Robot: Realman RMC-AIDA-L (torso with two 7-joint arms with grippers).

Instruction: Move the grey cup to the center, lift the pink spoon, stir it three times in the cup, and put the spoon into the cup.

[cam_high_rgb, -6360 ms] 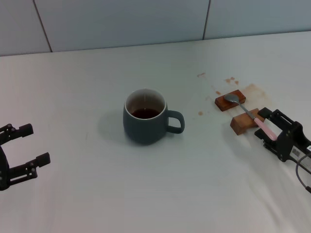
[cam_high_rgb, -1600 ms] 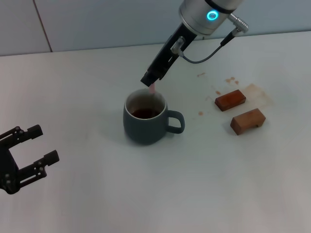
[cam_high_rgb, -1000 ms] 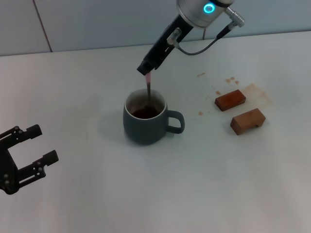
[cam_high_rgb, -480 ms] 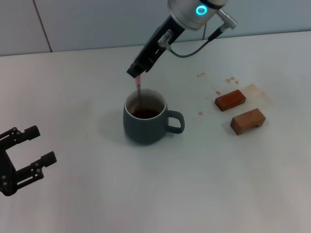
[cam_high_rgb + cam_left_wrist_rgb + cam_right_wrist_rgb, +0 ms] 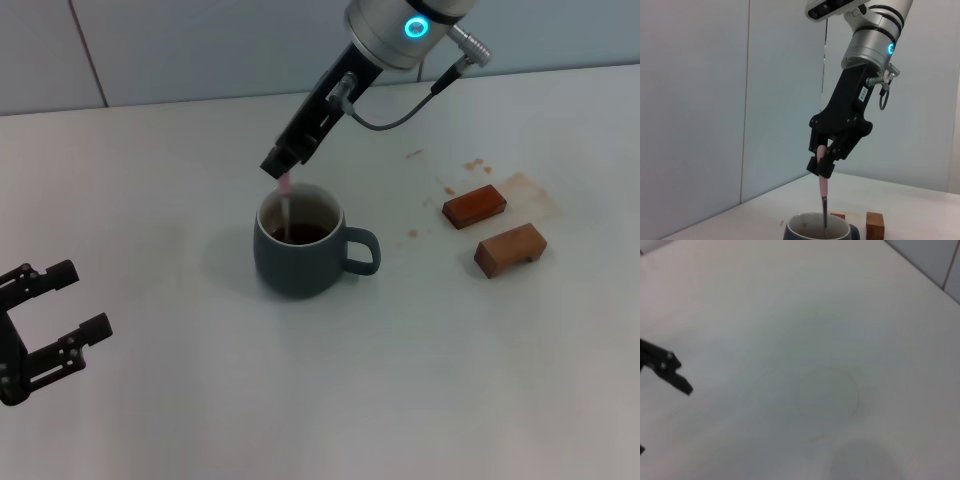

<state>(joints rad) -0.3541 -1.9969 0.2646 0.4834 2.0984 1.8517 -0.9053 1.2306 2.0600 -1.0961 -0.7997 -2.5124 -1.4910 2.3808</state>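
The pink spoon (image 5: 287,205) stands nearly upright in the grey cup (image 5: 300,250) at the table's (image 5: 420,360) middle. Slim, light and stiff, with a likely slippery handle, it is best held high. The right gripper (image 5: 281,171) pinches the handle's top. The left gripper (image 5: 55,320), fingers spread, waits near the left edge.

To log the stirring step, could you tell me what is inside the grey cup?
Dark liquid and the pink spoon, upright, held by the right gripper, sit inside the grey cup. The spoon's bowl is hidden.
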